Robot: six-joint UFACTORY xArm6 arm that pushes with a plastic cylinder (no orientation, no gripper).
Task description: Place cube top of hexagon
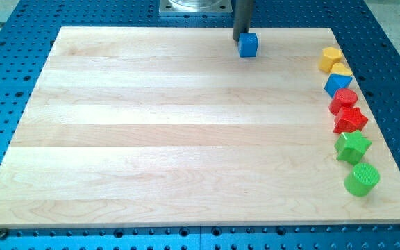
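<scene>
Camera view, blue cube [248, 45] touching my tip [239, 39], view's top

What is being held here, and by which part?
Nothing is held: my tip only meets the blue cube at its upper-left side, near the board's top edge.

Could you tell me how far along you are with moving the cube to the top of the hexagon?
Nothing looks done yet. In hand: my tip sits just above-left of the blue cube, at the wooden board's top edge. Left: the cube is still far from the column of blocks along the view's right, where the yellow hexagon appears to be topmost.
</scene>
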